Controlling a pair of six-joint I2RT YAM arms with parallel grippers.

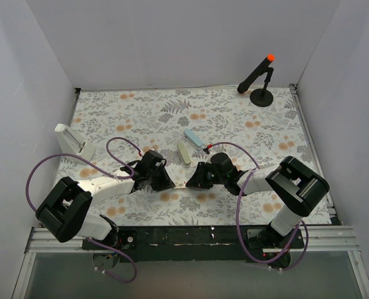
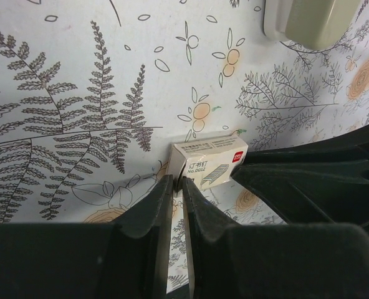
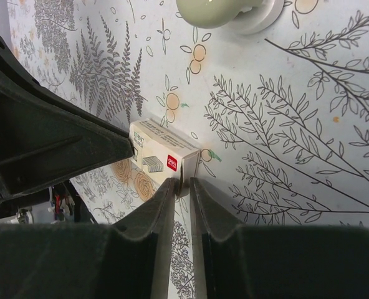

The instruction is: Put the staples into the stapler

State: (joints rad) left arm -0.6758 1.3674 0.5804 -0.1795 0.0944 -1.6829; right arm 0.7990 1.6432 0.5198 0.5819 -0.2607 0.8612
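A small beige cardboard staple box (image 2: 209, 161) lies on the floral table cover between my two grippers; it also shows in the right wrist view (image 3: 162, 152). My left gripper (image 2: 177, 180) is shut on one end of the box. My right gripper (image 3: 183, 182) is shut on the opposite end flap. In the top view the left gripper (image 1: 169, 182) and right gripper (image 1: 194, 180) nearly meet tip to tip and the box shows as a small pale strip between them. The staple rows printed on the box show in both wrist views. A pale green stapler (image 1: 184, 154) lies just behind the grippers and shows in the left wrist view (image 2: 312, 22).
A light blue stapler-like bar (image 1: 193, 138) lies beside the green one. A white hinged object (image 1: 72, 141) stands at the left. A black stand with an orange tip (image 1: 259, 78) is at the back right. White walls enclose the table.
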